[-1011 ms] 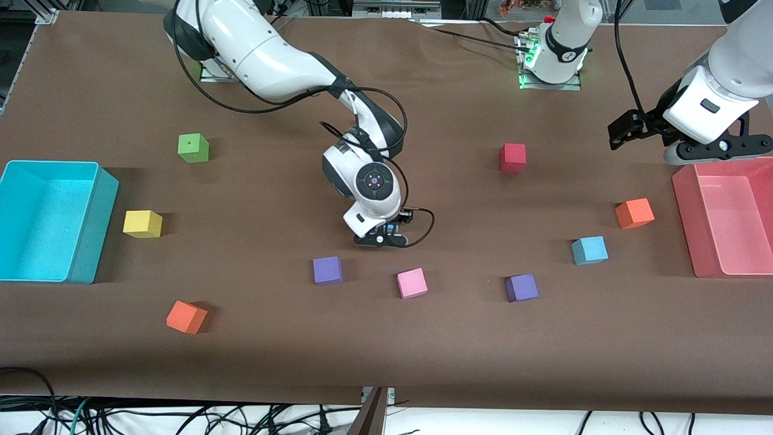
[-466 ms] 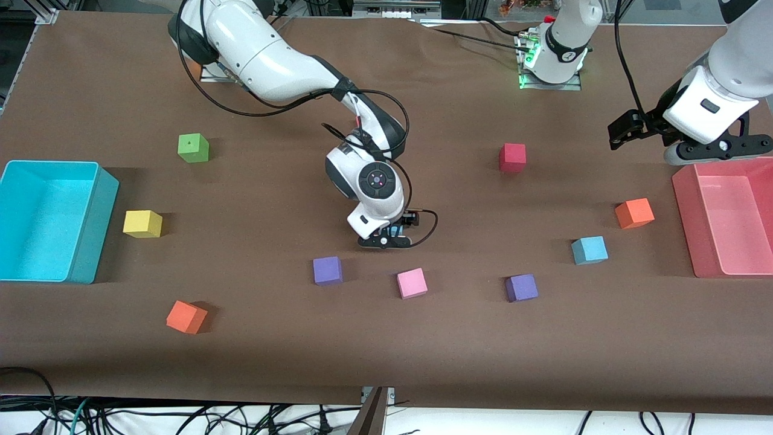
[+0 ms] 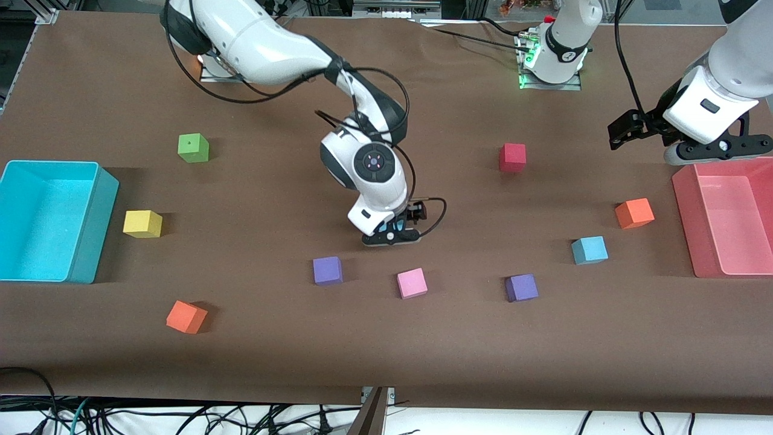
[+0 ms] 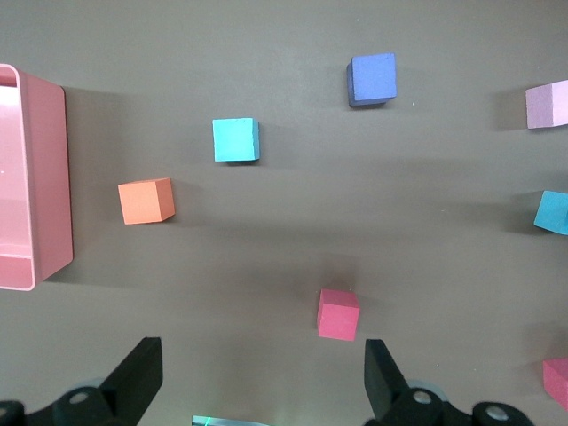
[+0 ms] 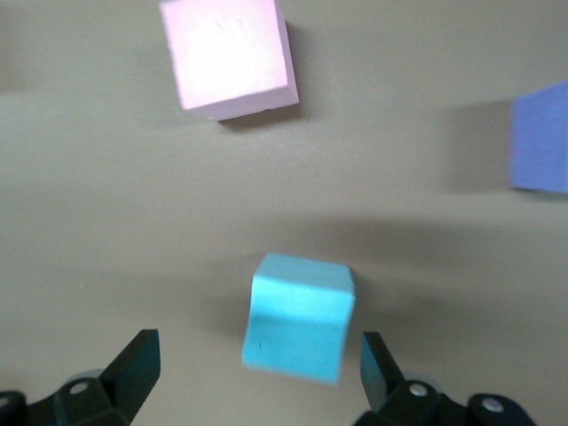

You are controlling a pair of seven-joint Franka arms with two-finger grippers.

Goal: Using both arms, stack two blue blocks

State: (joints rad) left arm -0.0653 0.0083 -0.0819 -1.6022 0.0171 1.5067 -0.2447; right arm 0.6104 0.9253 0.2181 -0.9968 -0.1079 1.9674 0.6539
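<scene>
One blue block (image 3: pixel 589 249) lies toward the left arm's end of the table, near the pink bin; it also shows in the left wrist view (image 4: pixel 236 139). The other blue block (image 5: pixel 297 319) lies on the table below the spread fingers of my right gripper (image 5: pixel 257 348). In the front view my right gripper (image 3: pixel 391 233) is well above mid-table and covers most of that block. My left gripper (image 3: pixel 622 133) waits open and empty, up in the air beside the pink bin, and also appears in its wrist view (image 4: pixel 259 348).
A cyan bin (image 3: pixel 18 220) stands at the right arm's end, a pink bin (image 3: pixel 685 223) at the left arm's end. A purple cube (image 3: pixel 328 270), pink cube (image 3: pixel 412 283) and second purple cube (image 3: pixel 522 287) lie nearer the camera. Red (image 3: pixel 512 157), orange (image 3: pixel 634 212), yellow (image 3: pixel 142 223) and green (image 3: pixel 193 148) cubes are scattered about.
My right gripper has shifted slightly toward the left arm's end, rising higher above the blue block. The left arm has not moved.
</scene>
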